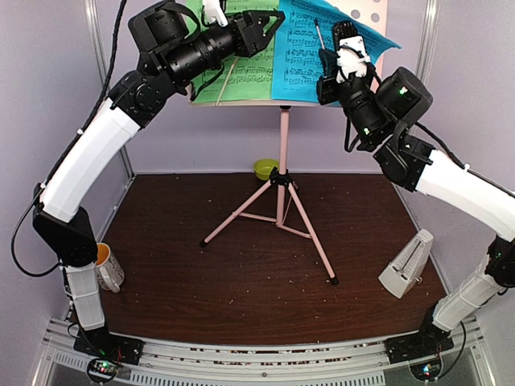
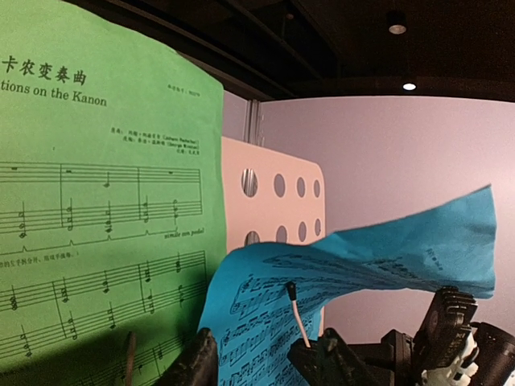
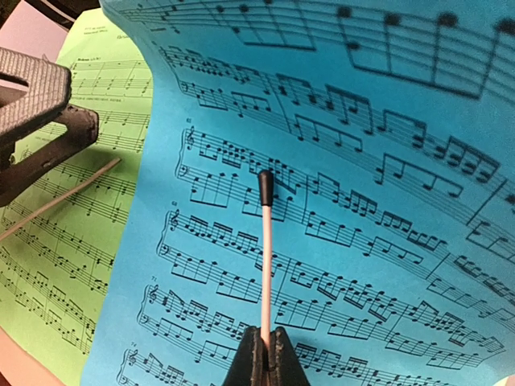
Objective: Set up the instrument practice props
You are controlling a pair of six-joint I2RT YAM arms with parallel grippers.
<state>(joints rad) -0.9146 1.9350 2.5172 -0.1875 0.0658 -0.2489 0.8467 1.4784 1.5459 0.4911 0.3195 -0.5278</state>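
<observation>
Currently the pink music stand (image 1: pixel 283 145) stands on its tripod mid-table, with the desk up top between our two arms. The green sheet (image 1: pixel 253 76) lies flat on the desk's left half. The blue sheet (image 1: pixel 302 56) sits on the right half but bows out off the desk, its top corner flopping right. The metronome (image 1: pixel 406 265) is on the table (image 1: pixel 241 281) at the right edge, near our right arm's base and well apart from the stand.

Our left gripper (image 1: pixel 272 30) hovers at the green sheet's top, fingers apart, nothing between them. Our right gripper (image 3: pixel 265 342) has its fingers pinched together on the stand's thin retainer arm (image 3: pixel 264 257), which lies across the blue sheet.

Risks as we judge them:
- The blue sheet isn't flat, so swinging the retainer could crease it, snag it on the black tip, or push it off the ledge.
- The tripod looks light, so a side pull on that arm could twist or tip the stand.
- Letting go early likely lets the sheet spring back out.
</observation>
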